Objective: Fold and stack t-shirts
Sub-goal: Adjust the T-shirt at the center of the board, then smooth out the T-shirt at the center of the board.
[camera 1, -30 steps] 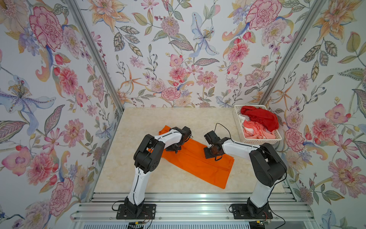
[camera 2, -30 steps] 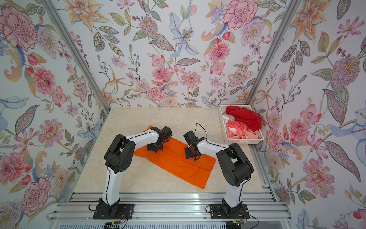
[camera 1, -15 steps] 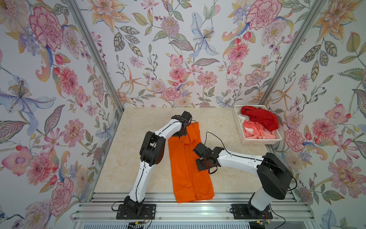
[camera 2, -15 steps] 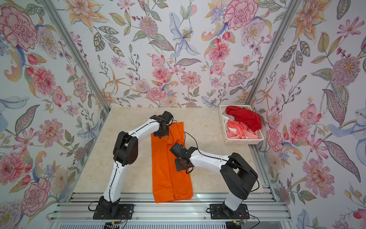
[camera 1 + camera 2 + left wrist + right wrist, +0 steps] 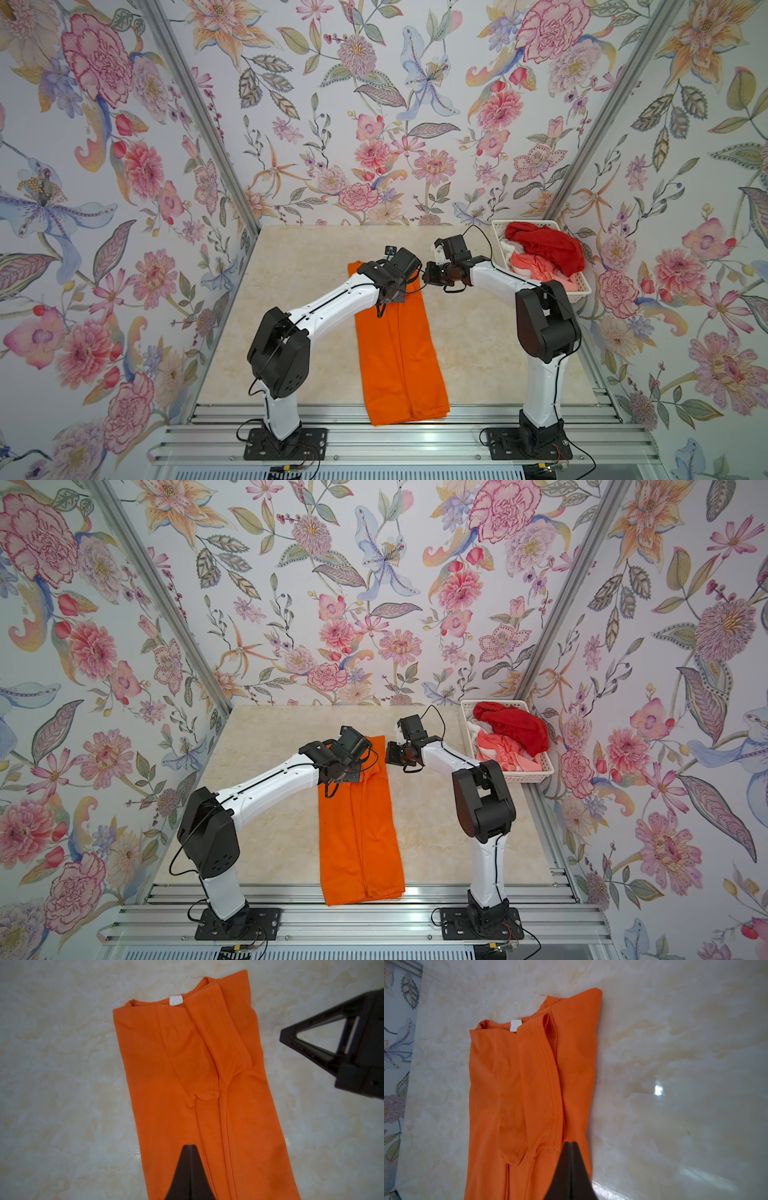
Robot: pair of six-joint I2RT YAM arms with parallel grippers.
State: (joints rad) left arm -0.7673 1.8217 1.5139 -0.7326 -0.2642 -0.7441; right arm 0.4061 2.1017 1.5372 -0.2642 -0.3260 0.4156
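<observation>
One orange t-shirt (image 5: 395, 345) lies as a long folded strip, well apart from the basket (image 5: 530, 776) | long axis parallels the basket's long side, neck label (image 5: 175, 1000) end level with it | you see the basket holding red tee (image 5: 544, 245) over coral-and-white tee (image 5: 536, 268) | your left gripper (image 5: 189, 1147) and right gripper (image 5: 571, 1144): jaws together, at that collar end

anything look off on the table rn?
Yes: the orange t-shirt is folded into a long strip, but its hem end overhangs the table's front edge onto the metal rail. In the left wrist view the tucked sleeve lies fairly flat. Nothing spilled or damaged.
</observation>
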